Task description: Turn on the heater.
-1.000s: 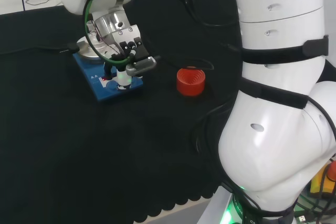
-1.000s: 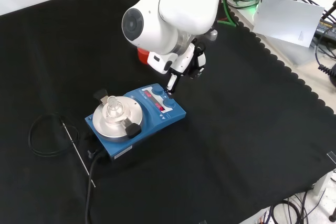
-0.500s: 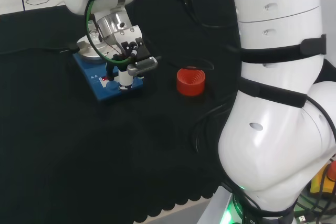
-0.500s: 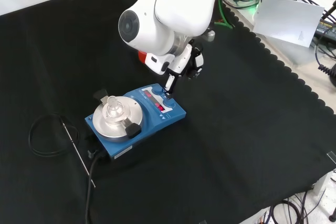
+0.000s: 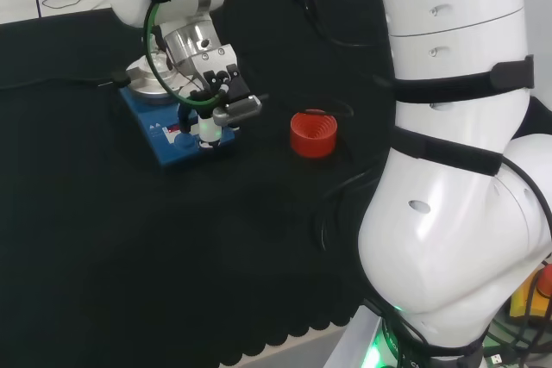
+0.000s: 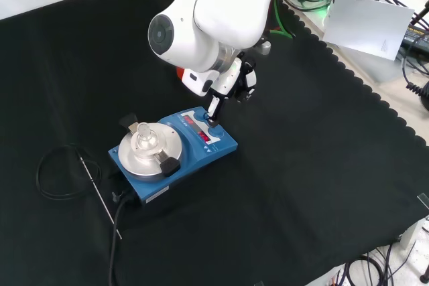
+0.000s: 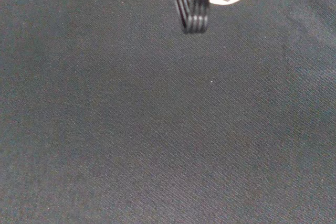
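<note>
Front view is giving the clearest look: one straight finger [image 6: 213, 108] of the hand [image 6: 231, 82] is pointing down onto a blue knob [image 6: 216, 131] on the heater's control panel, its tip touching or just above it, with the rest of the hand tucked under the big white arm link and holding nothing. Whether the finger is actually pressing cannot be told from these angles. Head view is showing the same hand [image 5: 211, 96] poised over the near edge of the heater [image 5: 172, 131], a white fingertip reaching down onto the panel. That heater, a blue hotplate [image 6: 174, 152] with a round metal top, is sitting mid-cloth carrying a small clear glass flask [image 6: 144, 140]. Red digits [image 6: 200, 132] are glowing on the panel, which hints the unit is powered, though whether heating is switched on is anyone's guess. A red ribbed stand [image 5: 312, 133] is sitting well apart. Reaching looks done; working the control and confirming it remain.
</note>
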Robot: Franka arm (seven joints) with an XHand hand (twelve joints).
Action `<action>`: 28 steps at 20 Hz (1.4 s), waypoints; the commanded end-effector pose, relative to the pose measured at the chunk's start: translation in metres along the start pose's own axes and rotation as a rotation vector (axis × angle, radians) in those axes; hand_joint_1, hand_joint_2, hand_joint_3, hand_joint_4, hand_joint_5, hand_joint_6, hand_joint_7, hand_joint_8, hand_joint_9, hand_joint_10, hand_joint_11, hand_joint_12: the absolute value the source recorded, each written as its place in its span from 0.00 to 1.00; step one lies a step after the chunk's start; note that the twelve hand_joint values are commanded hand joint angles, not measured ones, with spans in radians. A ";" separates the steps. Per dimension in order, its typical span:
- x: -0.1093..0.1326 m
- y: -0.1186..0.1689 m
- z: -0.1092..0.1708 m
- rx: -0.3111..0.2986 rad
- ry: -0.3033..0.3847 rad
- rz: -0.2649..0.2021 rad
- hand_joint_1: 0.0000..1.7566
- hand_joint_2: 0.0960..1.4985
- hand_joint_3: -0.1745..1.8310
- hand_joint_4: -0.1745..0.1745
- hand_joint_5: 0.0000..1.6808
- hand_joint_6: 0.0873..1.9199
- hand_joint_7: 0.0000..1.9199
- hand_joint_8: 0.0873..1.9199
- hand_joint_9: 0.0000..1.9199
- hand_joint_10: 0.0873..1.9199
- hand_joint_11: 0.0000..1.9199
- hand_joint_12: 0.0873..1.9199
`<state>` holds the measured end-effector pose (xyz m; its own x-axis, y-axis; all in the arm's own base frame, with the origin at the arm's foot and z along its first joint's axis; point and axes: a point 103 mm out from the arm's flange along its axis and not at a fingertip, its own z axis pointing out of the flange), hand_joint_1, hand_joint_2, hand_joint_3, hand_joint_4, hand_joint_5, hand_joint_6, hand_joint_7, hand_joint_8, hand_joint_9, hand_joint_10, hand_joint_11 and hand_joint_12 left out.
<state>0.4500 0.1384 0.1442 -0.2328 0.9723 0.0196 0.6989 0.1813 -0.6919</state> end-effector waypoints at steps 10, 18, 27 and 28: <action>-0.006 0.010 0.007 -0.005 0.038 -0.003 0.81 0.43 0.58 0.32 0.14 0.26 0.87 0.79 0.89 0.84 0.71 0.68; -0.005 0.009 0.007 -0.002 0.036 -0.005 0.81 0.43 0.58 0.32 0.14 0.26 0.87 0.79 0.89 0.84 0.71 0.68; -0.006 0.010 0.010 0.009 0.034 -0.004 0.81 0.43 0.58 0.32 0.15 0.27 0.88 0.79 0.89 0.84 0.71 0.68; -0.006 0.010 0.010 0.009 0.034 -0.004 0.81 0.43 0.58 0.32 0.15 0.27 0.88 0.79 0.89 0.84 0.71 0.68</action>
<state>0.4521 0.1333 0.1307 -0.2120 0.9761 0.0480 0.6931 0.1848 -0.6967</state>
